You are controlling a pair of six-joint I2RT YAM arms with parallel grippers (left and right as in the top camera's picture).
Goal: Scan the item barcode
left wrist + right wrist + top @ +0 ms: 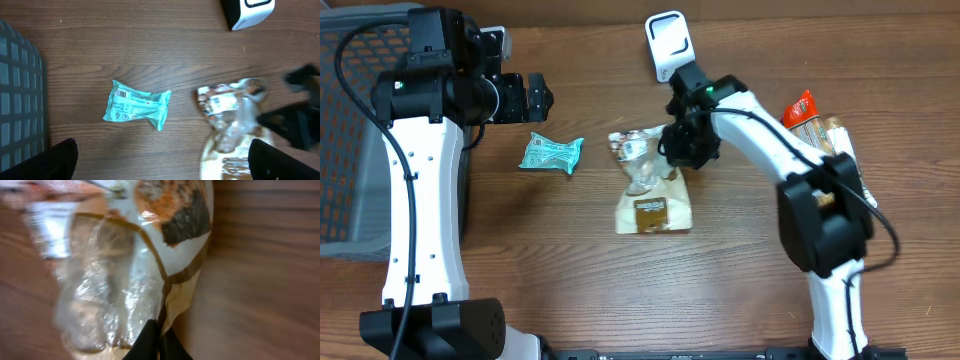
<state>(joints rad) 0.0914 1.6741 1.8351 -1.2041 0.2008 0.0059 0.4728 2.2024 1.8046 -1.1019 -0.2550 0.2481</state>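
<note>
The item, a clear and cream snack bag, lies at the table's middle with a white label near its top. My right gripper is shut on the bag's right edge; in the right wrist view its black fingertips pinch the cream border of the bag. The white barcode scanner stands at the back, just behind that gripper, also in the left wrist view. My left gripper hovers open at the back left, its fingers wide apart and empty.
A teal packet lies left of the bag, below the left gripper. A dark wire basket fills the left edge. More snack packs sit at the right by the right arm.
</note>
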